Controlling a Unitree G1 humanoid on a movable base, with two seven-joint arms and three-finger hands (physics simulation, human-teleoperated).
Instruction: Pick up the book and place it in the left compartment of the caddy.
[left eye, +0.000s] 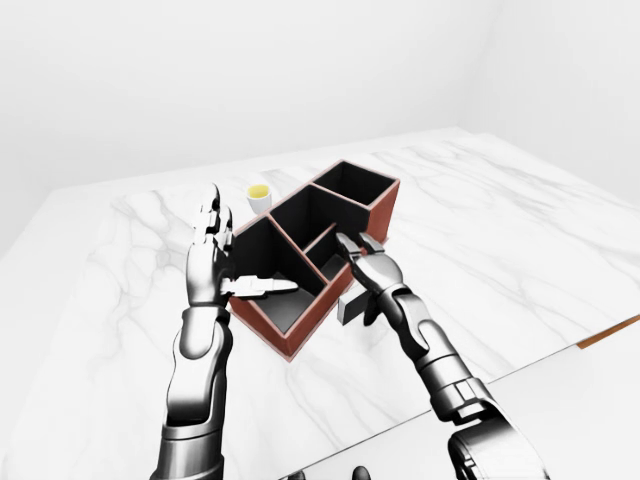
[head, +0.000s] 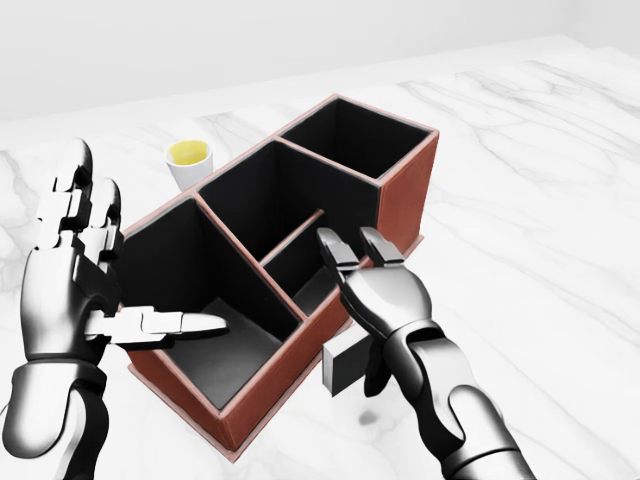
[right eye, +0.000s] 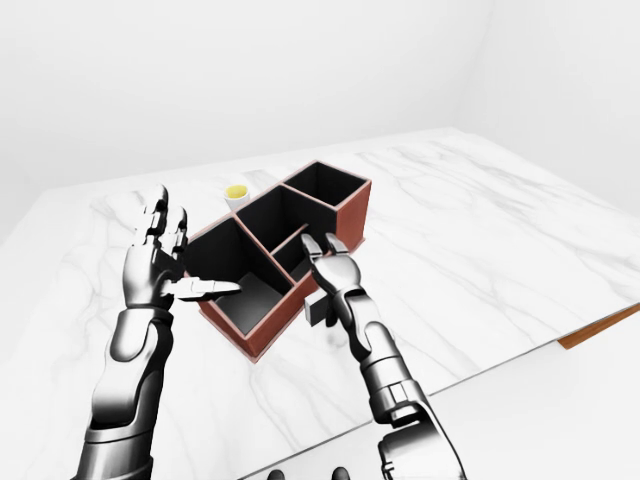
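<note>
The book (head: 343, 368), a small block with a grey cover and a dark side, stands upright on the marble against the outer wall of the red-brown caddy (head: 283, 395). My right hand (head: 362, 300) hovers palm down right over the book. Its fingers (head: 333, 247) are spread and reach over the caddy's rim, and its thumb hangs beside the book; the hand is open. My left hand (head: 105, 275) stands upright and open at the caddy's left end. Its thumb (head: 170, 322) points into the left compartment (head: 205, 345), which holds nothing.
A white cup (head: 188, 160) with yellow contents stands just beyond the caddy at the upper left of the head view. The caddy's other compartments (head: 355, 135) are black inside. The marble table's near edge (left eye: 600, 335) runs along the lower right of the left-eye view.
</note>
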